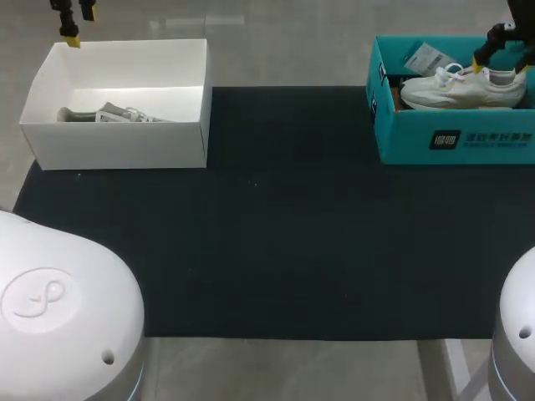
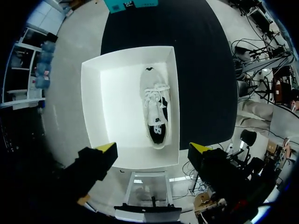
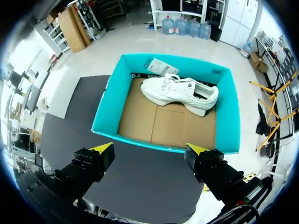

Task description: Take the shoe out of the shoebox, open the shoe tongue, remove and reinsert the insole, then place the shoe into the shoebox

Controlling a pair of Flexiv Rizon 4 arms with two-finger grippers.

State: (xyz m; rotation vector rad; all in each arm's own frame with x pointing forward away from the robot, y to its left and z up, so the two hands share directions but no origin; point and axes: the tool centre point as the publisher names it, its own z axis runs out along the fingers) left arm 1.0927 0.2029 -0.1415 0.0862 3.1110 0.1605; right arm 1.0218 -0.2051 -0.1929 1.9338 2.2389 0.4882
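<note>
Nothing done yet, afaict: all steps left. White shoe [image 3: 180, 91] lies in teal shoebox [image 3: 105, 107] at 2 o'clock on the worktop [image 1: 267, 251]; 2nd shoe [image 2: 156, 109] in white box [image 2: 91, 107] at 10. Right gripper [image 3: 150, 148] hangs over teal shoebox, fingers apart, empty; left gripper [image 2: 153, 148] same over white box.

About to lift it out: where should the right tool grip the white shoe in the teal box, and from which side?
Probably the heel collar of the white shoe, from straight above with the open right tool. It appears to stand on its sole in the teal box, opening upward, so one finger can slip inside.
</note>
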